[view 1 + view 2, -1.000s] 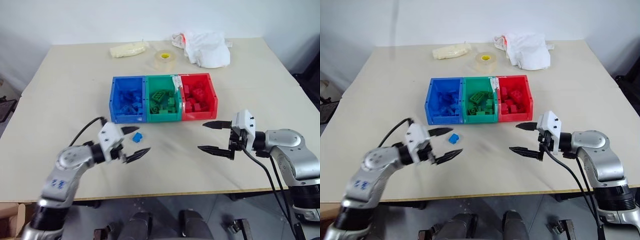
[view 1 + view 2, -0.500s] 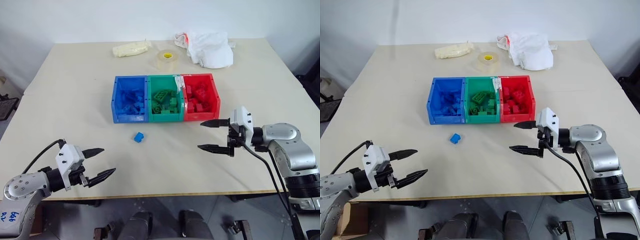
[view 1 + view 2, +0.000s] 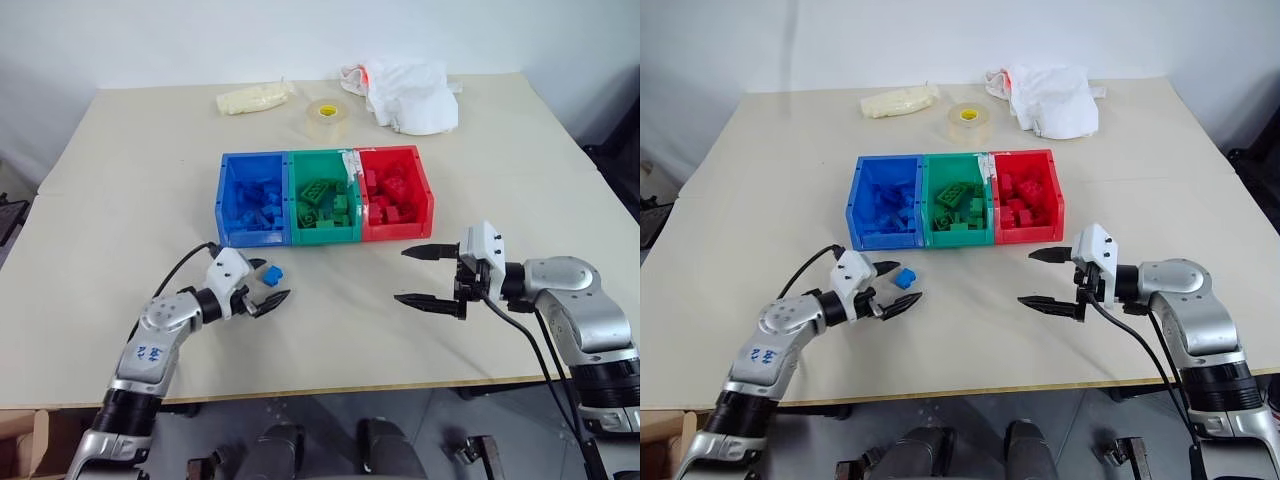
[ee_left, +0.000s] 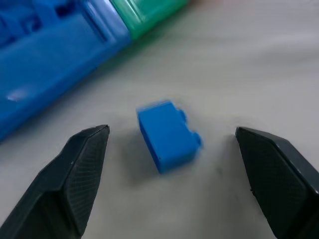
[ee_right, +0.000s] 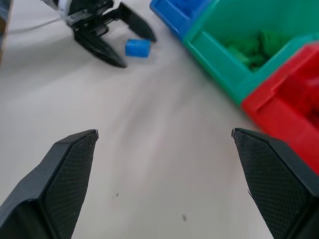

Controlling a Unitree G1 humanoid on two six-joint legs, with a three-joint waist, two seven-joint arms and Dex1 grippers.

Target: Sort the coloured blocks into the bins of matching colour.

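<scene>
Blue brick (image 4: pixel 168 135) sits on the table (image 3: pixel 130 190) just in front of the blue bin (image 3: pixel 252 197), well apart from the right claw (image 3: pixel 418 275). Left claw (image 3: pixel 267 283) is the near one: jaws spread wide, empty, with the brick between the tips, slightly ahead of them and touching neither. In the left wrist view the brick's long axis runs skewed across the gap, not square to the jaws. Right claw also spread, empty, idle in front of the red bin (image 3: pixel 398 192). Likely next: left closes on the brick.

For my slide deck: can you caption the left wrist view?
Open left gripper straddles a lone blue block on the table, just in front of the blue bin.
</scene>
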